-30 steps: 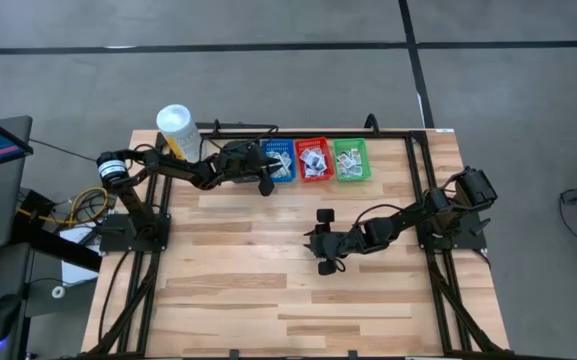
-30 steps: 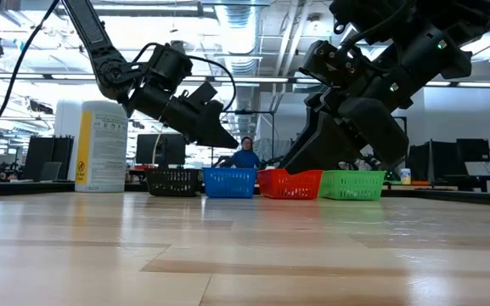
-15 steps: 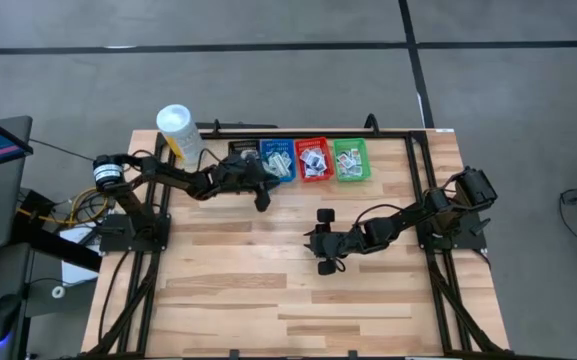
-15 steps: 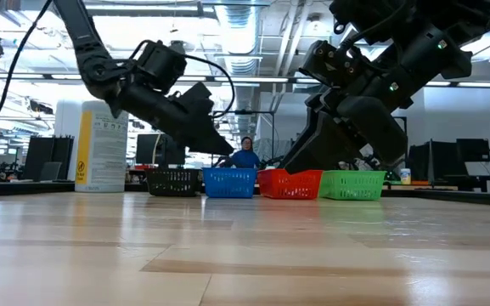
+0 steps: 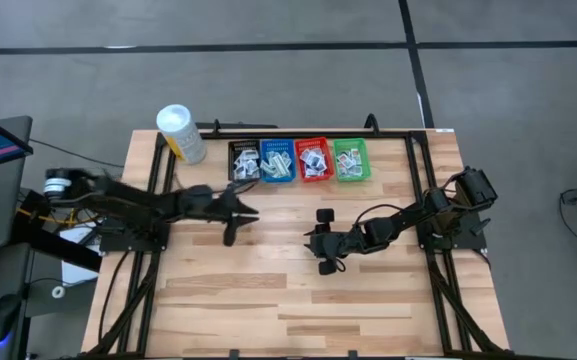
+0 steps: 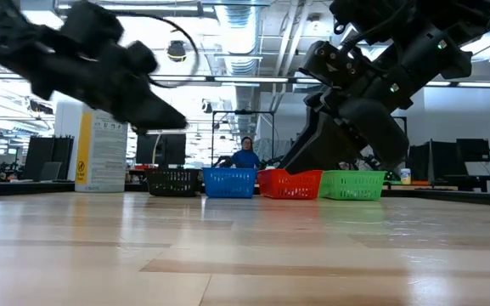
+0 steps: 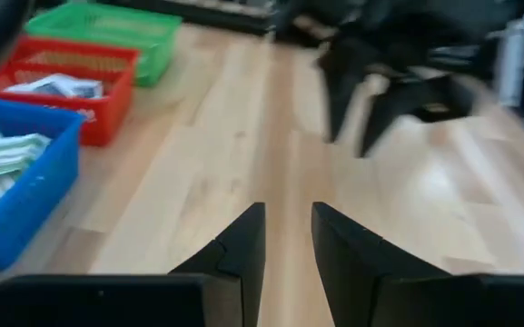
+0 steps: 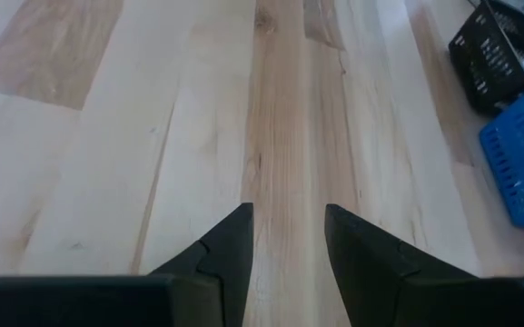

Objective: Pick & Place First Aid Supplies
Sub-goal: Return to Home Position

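Tabletop (image 5: 268, 292) carries 4 baskets (image 5: 312, 140) of packets (image 5: 314, 161) beyond left gripper (image 5: 231, 213), its fingers apart, empty; right gripper (image 5: 324, 241), also apart, waits beside it.

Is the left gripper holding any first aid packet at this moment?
No, the left gripper is open with nothing between its jaws.

The high camera hangs overhead, looking straight down on the whole wooden table (image 5: 268, 300) and both arms. The low camera sits at table-top height, facing level across the boards to a far row of baskets and the room behind. Each wrist camera looks forward, close above the wood: one past the left gripper (image 7: 288, 209), one past the right gripper (image 8: 288, 209). The blue basket (image 5: 277, 160) appears in all four views.
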